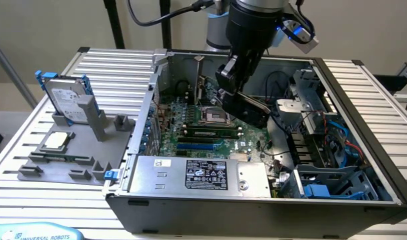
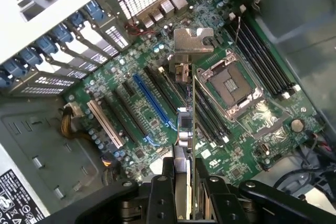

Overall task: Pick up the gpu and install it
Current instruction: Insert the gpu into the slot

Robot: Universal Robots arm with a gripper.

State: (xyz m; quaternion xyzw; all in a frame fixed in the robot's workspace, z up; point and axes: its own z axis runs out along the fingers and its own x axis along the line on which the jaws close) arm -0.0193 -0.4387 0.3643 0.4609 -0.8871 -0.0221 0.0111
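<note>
My gripper is shut on the gpu, a thin green card seen edge-on in the wrist view, with its silver bracket at the far end. The card hangs above the motherboard, over the expansion slots between the blue slot and the CPU socket. In the exterior view the gripper is inside the open computer case, with the gpu held upright over the motherboard. I cannot tell whether the card's lower edge touches a slot.
A silver hard drive with blue rails stands on a grey fixture at the exterior view's left, beside a small square chip. The power supply fills the case's front. Drive cages and cables crowd the right side.
</note>
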